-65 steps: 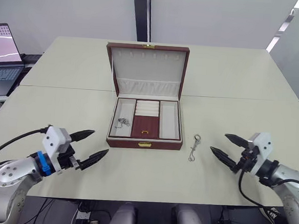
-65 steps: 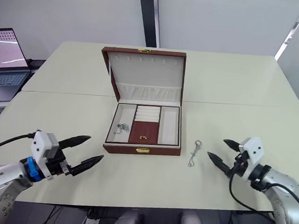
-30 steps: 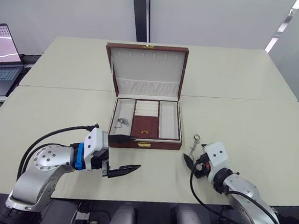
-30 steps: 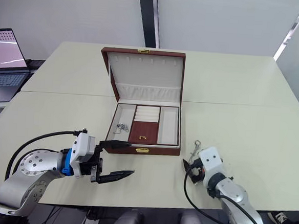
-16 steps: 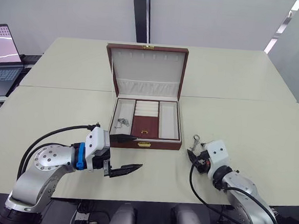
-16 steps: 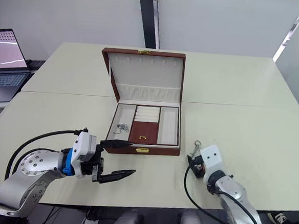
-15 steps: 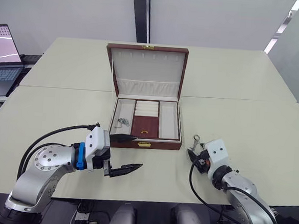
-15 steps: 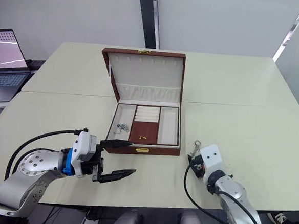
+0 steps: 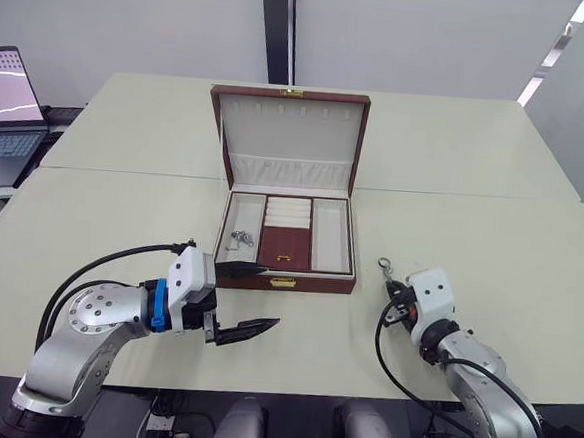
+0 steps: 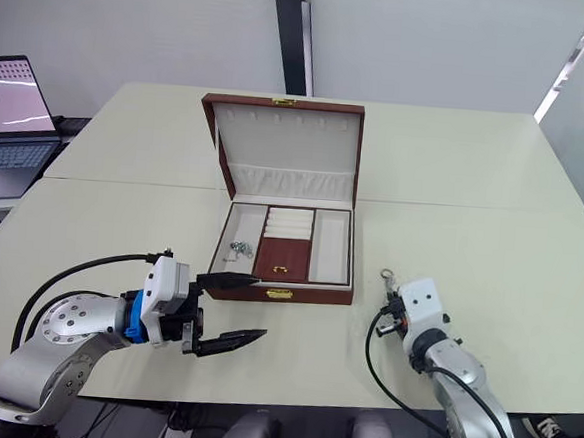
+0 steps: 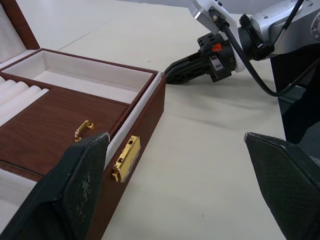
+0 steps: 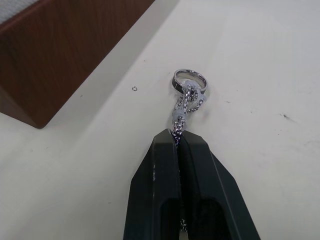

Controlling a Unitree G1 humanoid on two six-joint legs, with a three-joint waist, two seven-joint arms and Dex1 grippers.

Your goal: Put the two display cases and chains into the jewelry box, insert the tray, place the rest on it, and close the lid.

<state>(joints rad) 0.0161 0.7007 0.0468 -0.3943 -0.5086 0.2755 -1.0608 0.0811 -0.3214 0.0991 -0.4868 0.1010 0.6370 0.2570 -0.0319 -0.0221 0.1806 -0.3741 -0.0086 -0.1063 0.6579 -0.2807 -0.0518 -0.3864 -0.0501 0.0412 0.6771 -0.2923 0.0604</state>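
Since half a second ago, the right gripper (image 10: pixel 394 304) has been drawn slightly rightward, away from the jewelry box (image 10: pixel 279 292), and its fingers have closed on the chain (image 10: pixel 387 279).

In the eye views, the left gripper (image 9: pixel 242 299) is held with fingers spread wide at the box's front left corner.

In the right wrist view, the fingers (image 12: pixel 161 175) are seen clamped on the chain, whose long axis continues straight out from the fingertips, ring end farthest away, resting on the table (image 12: pixel 260 75).

Jewelry box (image 9: pixel 284 277) open, lid (image 9: pixel 292 139) upright, tray (image 9: pixel 285 246) inserted, silvery chain (image 12: pixel 186 102) beside it
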